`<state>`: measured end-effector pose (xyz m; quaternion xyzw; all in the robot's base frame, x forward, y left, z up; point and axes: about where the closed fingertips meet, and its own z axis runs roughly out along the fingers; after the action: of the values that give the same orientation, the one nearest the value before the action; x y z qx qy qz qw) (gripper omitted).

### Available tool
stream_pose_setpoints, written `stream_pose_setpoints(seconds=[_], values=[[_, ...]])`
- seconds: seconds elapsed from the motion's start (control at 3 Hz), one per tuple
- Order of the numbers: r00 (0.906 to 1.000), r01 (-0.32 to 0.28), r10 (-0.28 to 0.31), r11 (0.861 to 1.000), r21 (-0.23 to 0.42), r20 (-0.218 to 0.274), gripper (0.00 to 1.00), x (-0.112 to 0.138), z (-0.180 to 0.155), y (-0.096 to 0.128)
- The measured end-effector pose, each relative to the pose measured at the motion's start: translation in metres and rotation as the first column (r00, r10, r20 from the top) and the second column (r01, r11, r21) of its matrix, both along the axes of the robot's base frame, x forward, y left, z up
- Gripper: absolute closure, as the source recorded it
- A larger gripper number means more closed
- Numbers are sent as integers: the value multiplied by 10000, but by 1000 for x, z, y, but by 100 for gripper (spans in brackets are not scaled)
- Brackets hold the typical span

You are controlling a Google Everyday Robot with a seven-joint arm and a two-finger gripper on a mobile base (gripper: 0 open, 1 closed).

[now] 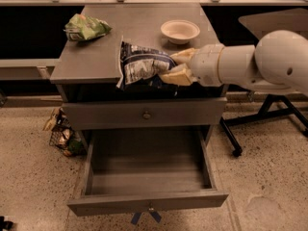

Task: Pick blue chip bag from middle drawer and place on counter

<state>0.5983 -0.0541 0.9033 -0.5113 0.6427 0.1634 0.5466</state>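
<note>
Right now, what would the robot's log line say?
gripper: shut on blue chip bag | bag: held over counter front edge, not yet released | middle drawer: open

blue chip bag (139,66): dark blue foil, white panel, pale stripes. gripper (168,67), clamped on the bag's right end at the counter's front edge: tan fingers, off-white arm behind. counter (96,57): plain grey, dull sheen. middle drawer (120,206), pulled open: same grey inside and out. snack bag (85,27): light green. bowl (180,31): cream. floor (269,177): beige speckle.
</note>
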Motion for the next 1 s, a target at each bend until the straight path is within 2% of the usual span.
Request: stream_pose_setpoints(seconds=[0.33,0.67,1.0], values=[[9992,268,-256,9989,-392,308,100,38,18,-7],[9966,330,-288,9980,-535,771,100,83,29,0],[9923,459,-350,9949,-904,1187,98,132,22,12]])
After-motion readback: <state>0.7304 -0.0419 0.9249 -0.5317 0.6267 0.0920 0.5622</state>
